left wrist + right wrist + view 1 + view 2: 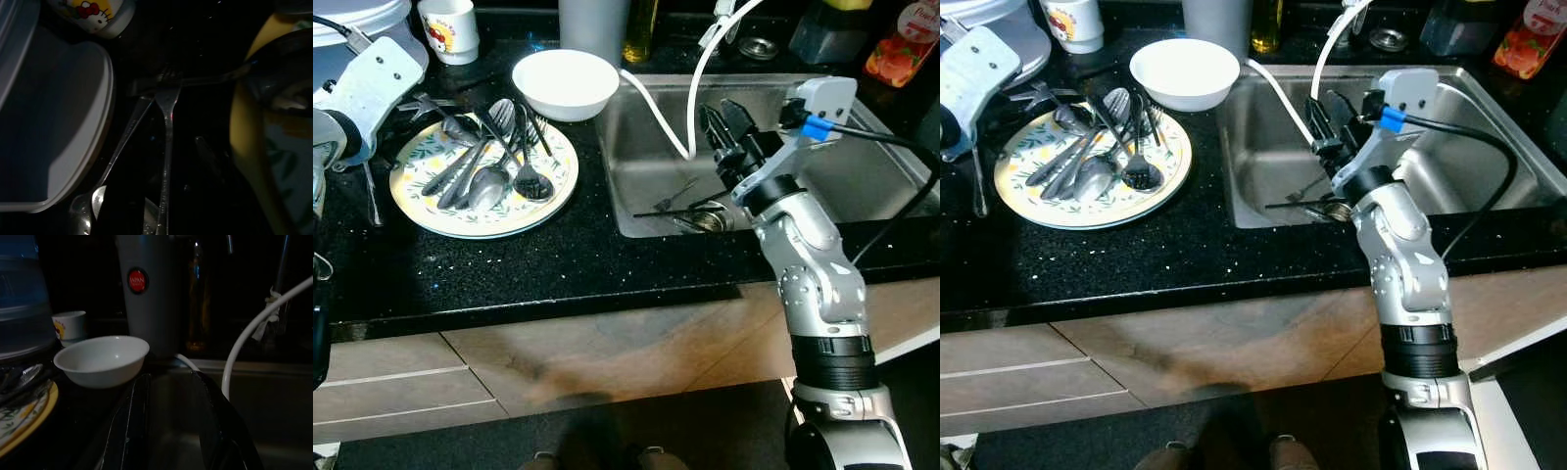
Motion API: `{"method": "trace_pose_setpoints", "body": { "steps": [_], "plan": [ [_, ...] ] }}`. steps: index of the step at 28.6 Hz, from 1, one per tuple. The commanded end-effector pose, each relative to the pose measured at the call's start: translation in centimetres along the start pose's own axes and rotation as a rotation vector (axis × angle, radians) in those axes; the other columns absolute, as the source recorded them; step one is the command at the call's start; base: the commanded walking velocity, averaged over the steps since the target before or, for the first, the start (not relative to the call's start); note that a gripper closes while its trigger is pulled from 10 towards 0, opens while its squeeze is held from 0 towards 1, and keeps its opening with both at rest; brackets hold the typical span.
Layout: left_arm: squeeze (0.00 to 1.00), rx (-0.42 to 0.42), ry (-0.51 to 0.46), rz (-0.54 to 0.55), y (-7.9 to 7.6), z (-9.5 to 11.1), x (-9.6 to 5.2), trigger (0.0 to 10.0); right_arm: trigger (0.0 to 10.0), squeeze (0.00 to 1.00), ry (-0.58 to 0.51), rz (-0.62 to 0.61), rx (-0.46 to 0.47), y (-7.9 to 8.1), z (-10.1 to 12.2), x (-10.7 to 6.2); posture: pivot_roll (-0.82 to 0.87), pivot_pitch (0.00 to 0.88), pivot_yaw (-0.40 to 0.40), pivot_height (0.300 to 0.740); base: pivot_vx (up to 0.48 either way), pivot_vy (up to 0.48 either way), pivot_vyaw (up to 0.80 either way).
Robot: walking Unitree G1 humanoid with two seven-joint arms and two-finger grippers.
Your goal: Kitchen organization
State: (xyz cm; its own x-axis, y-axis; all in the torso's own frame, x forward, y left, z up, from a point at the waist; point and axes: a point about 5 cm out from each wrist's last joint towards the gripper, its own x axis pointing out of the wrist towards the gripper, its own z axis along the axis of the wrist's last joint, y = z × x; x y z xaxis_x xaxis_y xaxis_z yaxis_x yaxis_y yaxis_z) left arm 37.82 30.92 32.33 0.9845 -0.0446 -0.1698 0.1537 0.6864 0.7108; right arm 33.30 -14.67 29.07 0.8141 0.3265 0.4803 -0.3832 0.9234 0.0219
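Left claw: moving low by plate's left edge, grip state cannot be told. Plate: gathers loose cutlery for sorting. White bowl: beside sink. Right claw: parted, empty, over basin for utensils below.

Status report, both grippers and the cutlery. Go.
Right gripper open, empty, over the sink. Left gripper by the plate's far-left edge, fingers unseen. Cutlery piled on plate; more utensils at sink bottom. White hose beside right gripper.

Juice carton behind sink
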Motion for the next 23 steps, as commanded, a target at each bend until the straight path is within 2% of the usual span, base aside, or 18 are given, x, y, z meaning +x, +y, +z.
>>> {"method": "trace_pose_setpoints", "body": {
  "steps": [1, 2, 5, 10, 14, 16, 19, 20, 22, 23],
  "plan": [
    [0.94, 0.012, 0.124, 0.004, 0.2, -2.7, -0.5, 10.0, 10.0, 0.00, 0.005, -0.016, -0.001, -0.4, 0.1, -0.6, 0.09, 0.261, -0.083, 0.740, 0.000, 0.000, 0.00],
    [0.00, 0.016, 0.127, 0.024, 0.3, -2.7, -0.5, 10.0, 10.0, 0.00, 0.008, -0.018, 0.000, -0.4, 0.1, -0.8, 0.09, 0.263, -0.083, 0.740, 0.000, 0.000, 0.00],
    [0.00, -0.008, 0.121, 0.071, 1.0, -2.5, -0.7, 10.0, 10.0, 0.00, 0.014, -0.021, -0.002, -0.3, 0.2, -1.0, 0.07, 0.269, -0.080, 0.740, 0.000, 0.000, 0.00],
    [0.00, -0.041, 0.146, 0.072, 1.5, -2.8, -0.9, 10.0, 10.0, 0.00, 0.024, -0.025, -0.002, -0.3, 0.2, -1.3, 0.07, 0.278, -0.078, 0.740, 0.000, 0.000, 0.00],
    [0.00, -0.063, 0.166, 0.030, 1.0, -3.5, -0.9, 10.0, 10.0, 0.00, 0.033, -0.025, 0.002, -0.2, 0.1, -1.5, 0.07, 0.288, -0.078, 0.740, 0.000, 0.000, 0.00],
    [0.00, -0.072, 0.224, 0.000, 0.5, -4.4, -0.9, 10.0, 10.0, 0.00, 0.042, -0.027, 0.006, -0.1, 0.0, -1.7, 0.07, 0.298, -0.074, 0.740, 0.000, 0.000, 0.00],
    [0.00, -0.085, 0.250, 0.003, 0.4, -4.9, -1.0, 10.0, 10.0, 0.00, 0.045, -0.030, 0.009, 0.0, 0.0, -1.8, 0.07, 0.301, -0.073, 0.740, 0.000, 0.000, 0.00],
    [0.00, -0.091, 0.263, 0.000, 0.3, -5.2, -1.0, 2.3, 10.0, 0.00, 0.046, -0.030, 0.010, 0.0, 0.0, -1.8, 0.07, 0.306, -0.071, 0.740, 0.000, 0.000, 0.00],
    [0.00, -0.096, 0.273, -0.002, 0.2, -5.4, -1.0, 2.3, 10.0, 0.00, 0.047, -0.031, 0.010, 0.0, 0.0, -1.8, 0.07, 0.306, -0.071, 0.740, 0.000, 0.000, 0.00],
    [0.00, -0.083, 0.293, 0.004, 0.1, -5.9, -1.1, 0.0, 10.0, 0.00, 0.048, -0.032, 0.011, 0.1, 0.0, -1.8, 0.07, 0.306, -0.070, 0.740, 0.000, 0.000, 0.00]
  ]
}}
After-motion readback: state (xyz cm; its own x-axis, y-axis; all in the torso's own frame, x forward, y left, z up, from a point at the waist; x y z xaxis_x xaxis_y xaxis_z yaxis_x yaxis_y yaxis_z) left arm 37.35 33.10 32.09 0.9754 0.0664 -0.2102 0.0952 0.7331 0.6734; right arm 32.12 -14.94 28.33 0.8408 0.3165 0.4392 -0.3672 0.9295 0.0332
